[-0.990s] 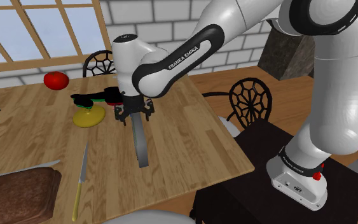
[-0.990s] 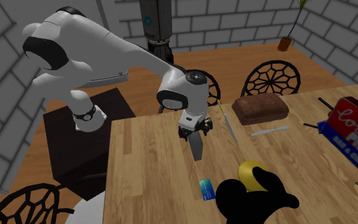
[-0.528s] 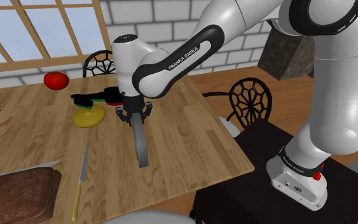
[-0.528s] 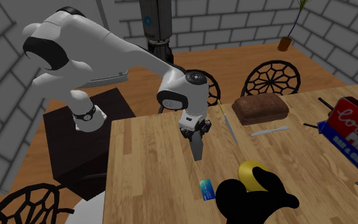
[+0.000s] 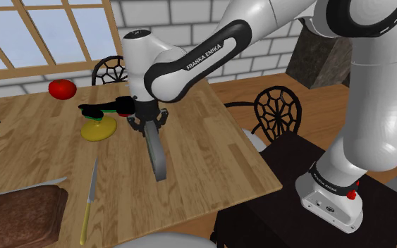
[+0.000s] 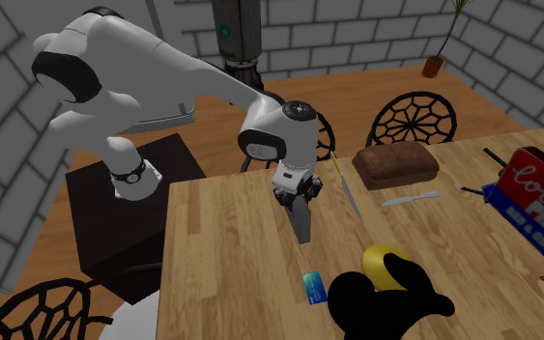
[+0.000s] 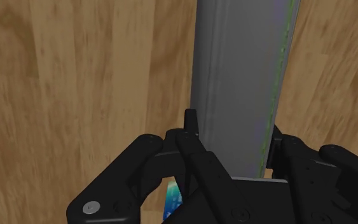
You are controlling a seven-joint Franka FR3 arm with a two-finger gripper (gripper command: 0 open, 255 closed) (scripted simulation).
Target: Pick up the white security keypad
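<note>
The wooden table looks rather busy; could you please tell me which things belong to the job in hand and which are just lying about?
Job in hand:
- grey keypad
- gripper, closed on the keypad's top edge

Just lying about:
- red tomato
- yellow-handled knife
- brown loaf
- blue-green card

The keypad [image 5: 157, 156] hangs below the end effector [image 5: 149, 132], seemingly just above the table [image 5: 211, 144].

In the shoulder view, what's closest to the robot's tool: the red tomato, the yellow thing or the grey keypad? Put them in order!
1. Grey keypad: clasped in the tool.
2. Yellow thing: beside it, toward the view's left.
3. Red tomato: farther left and farther back.
</note>
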